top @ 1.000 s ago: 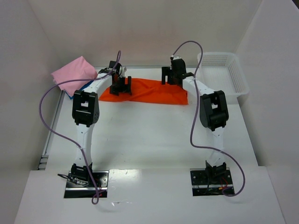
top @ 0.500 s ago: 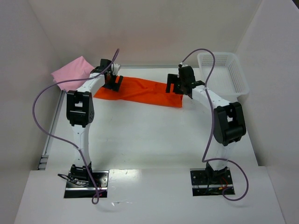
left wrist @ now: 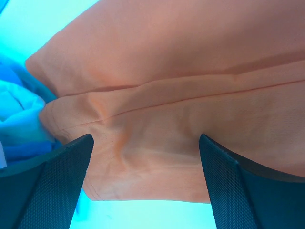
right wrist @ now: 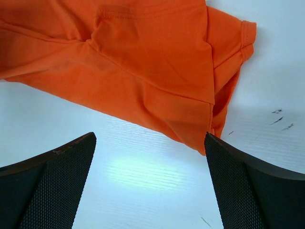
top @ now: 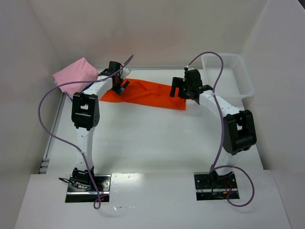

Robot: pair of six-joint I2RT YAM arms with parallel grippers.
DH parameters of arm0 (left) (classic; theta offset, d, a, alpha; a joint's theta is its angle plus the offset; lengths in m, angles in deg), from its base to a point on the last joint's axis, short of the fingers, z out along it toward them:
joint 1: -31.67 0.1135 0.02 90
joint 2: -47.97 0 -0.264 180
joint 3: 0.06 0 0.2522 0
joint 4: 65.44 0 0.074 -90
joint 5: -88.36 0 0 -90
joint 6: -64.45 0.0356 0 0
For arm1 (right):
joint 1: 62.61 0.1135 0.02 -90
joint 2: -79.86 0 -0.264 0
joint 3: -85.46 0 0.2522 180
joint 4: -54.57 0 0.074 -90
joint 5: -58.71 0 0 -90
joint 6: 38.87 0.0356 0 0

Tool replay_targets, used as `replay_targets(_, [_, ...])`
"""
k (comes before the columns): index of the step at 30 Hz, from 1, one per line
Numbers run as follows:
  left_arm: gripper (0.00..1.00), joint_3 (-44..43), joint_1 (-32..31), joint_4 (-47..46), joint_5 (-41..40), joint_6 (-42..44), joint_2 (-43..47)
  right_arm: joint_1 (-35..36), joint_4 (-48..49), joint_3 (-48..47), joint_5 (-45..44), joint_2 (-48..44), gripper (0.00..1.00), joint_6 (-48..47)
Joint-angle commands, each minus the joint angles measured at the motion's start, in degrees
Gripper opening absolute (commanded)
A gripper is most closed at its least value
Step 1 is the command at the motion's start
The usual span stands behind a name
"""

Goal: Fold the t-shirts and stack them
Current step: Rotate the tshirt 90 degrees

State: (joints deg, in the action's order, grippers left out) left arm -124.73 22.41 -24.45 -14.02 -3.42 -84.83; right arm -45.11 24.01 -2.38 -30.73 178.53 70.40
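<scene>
The left end effector [top: 119, 87] sits over the left end of the orange shirt [top: 147, 93], which lies as a long folded strip across the far part of the counter [top: 152, 138]. Its fingers [left wrist: 57, 191] are spread wide and grip nothing. In the left wrist view orange cloth fills nearly all the space ahead of and between them. A seam runs across the cloth, and the shirt's near edge shows low between the two pads. Just outside the left finger, the blue shirt [left wrist: 19, 124] bunches against the end of the orange one.

The pink shirt [top: 74, 74] lies to the left of this end effector at the counter's far left corner. A sliver of blue shows under its near edge.

The right end effector [top: 177, 89] hovers at the right end of the orange strip, also wide open and empty. In its wrist view the shirt lies ahead of the fingertips, with a sleeve folded at its right end. The near corner of the cloth comes down just beside the tip of the right-hand finger. Between the two fingers there is only bare counter.

A white mesh basket [top: 228, 71] stands beyond and to the right of this end effector, at the far right corner.
</scene>
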Motion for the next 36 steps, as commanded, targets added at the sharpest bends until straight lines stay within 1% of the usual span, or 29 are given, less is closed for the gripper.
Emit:
replay_targets(1, [0.99,0.78,0.38,0.73,1.30,5.11,-1.07,0.43,0.36,0.34,-1.35,-4.37,1.00,-0.02])
replay_targets(5, [0.99,4.65,-0.76,2.04,3.07,6.78,0.25,0.43,-0.17,0.34,-1.96,-4.37,1.00,-0.02])
replay_targets(8, [0.99,7.28,-1.38,2.57,5.87,7.92,1.65,0.43,-0.69,-0.27,-1.96,-4.37,1.00,-0.02])
replay_targets(10, [0.99,7.82,-1.99,4.15,6.57,7.93,2.27,0.43,-0.69,-0.89,-1.96,-4.37,1.00,-0.02])
replay_targets(13, [0.99,10.88,-3.22,5.64,7.11,8.46,3.50,0.43,-1.22,-0.89,-1.96,-4.89,1.00,-0.55])
replay_targets(17, [0.99,14.22,-6.47,8.10,7.64,7.93,6.66,0.43,-1.22,-0.89,-3.10,-6.47,1.00,-1.16])
replay_targets(21, [0.99,16.07,-9.37,12.75,10.97,4.16,8.51,0.43,-1.22,0.34,-3.11,-7.70,1.00,-1.69])
replay_targets(25, [0.99,20.10,-12.71,14.79,14.66,0.11,12.01,-0.09,-1.74,0.87,-3.11,-8.32,1.00,-1.69])
replay_targets(29, [0.99,24.15,-17.45,15.40,22.04,-5.68,16.68,-0.09,-1.75,1.40,-3.11,-8.32,1.00,-1.69])
replay_targets(32, [0.99,24.69,-19.39,16.02,27.66,-7.62,19.93,-0.09,-1.75,1.93,-3.11,-8.32,1.00,-1.69])
replay_targets(34, [0.99,24.69,-20.71,16.81,28.29,-8.59,21.95,-0.09,-1.75,2.45,-3.11,-8.32,1.00,-1.17])
replay_targets(36, [0.99,24.69,-20.71,16.81,27.76,-10.78,22.49,-0.09,-1.75,2.98,-3.11,-8.32,1.00,-1.16])
